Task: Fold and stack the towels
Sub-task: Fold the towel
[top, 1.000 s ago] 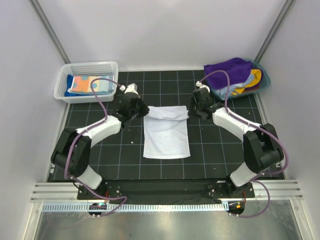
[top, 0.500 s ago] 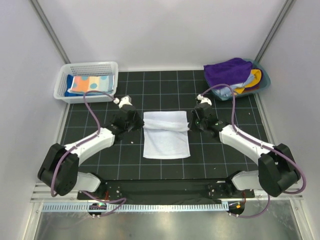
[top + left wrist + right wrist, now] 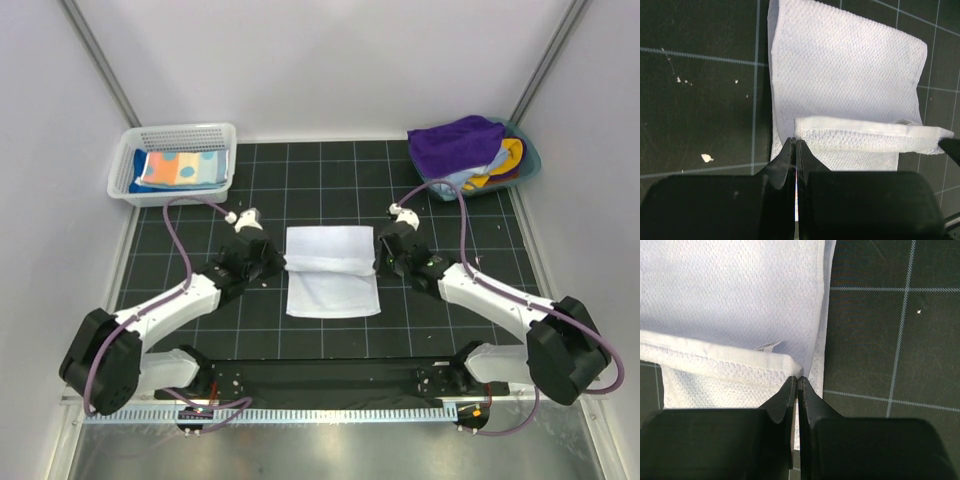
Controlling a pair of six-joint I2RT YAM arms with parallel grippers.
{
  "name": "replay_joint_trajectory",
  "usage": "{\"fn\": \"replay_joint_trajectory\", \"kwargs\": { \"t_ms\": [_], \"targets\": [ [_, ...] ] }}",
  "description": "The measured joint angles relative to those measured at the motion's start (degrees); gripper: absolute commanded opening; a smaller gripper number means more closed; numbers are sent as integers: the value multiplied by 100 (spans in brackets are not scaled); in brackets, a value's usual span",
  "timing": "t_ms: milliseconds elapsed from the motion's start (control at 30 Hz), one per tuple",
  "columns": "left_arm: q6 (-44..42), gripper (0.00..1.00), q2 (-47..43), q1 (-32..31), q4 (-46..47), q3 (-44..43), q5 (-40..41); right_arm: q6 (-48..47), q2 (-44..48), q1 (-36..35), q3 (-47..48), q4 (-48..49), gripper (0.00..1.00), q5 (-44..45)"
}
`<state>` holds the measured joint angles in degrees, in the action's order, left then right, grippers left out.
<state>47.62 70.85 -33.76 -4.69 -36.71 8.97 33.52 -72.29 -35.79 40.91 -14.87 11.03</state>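
On black gridded worktop (image 3: 330, 180), plain white cloth towel (image 3: 332, 290), folded-over edge clamped by left hand (image 3: 795, 147) and right hand (image 3: 796, 385).

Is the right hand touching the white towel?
Touching. The right wrist view shows the right hand closed on the white towel, pinching the corner of its lifted fold.

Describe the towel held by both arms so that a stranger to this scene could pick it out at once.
Find the black gridded mat and look at its middle. The white towel lies there, a folded-over edge pinched by the left tool and right tool. It alone is plain white; the coloured towels sit in the basket and tub.
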Motion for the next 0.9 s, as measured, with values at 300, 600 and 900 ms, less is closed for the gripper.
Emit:
{"fn": "replay_joint_trajectory", "kwargs": {
  "t_ms": [300, 600, 900],
  "targets": [
    [0, 0, -527, -63, -42, 317, -166, 267, 352, -203, -232, -85, 1, 291],
    [20, 0, -549, -195, -50, 492, -345, 439, 422, -251, -520, -85, 1, 387],
    [166, 0, -396, -334, -50, 721, -411, 612, 415, -315, -911, 109, 1, 339]
  ]
}}
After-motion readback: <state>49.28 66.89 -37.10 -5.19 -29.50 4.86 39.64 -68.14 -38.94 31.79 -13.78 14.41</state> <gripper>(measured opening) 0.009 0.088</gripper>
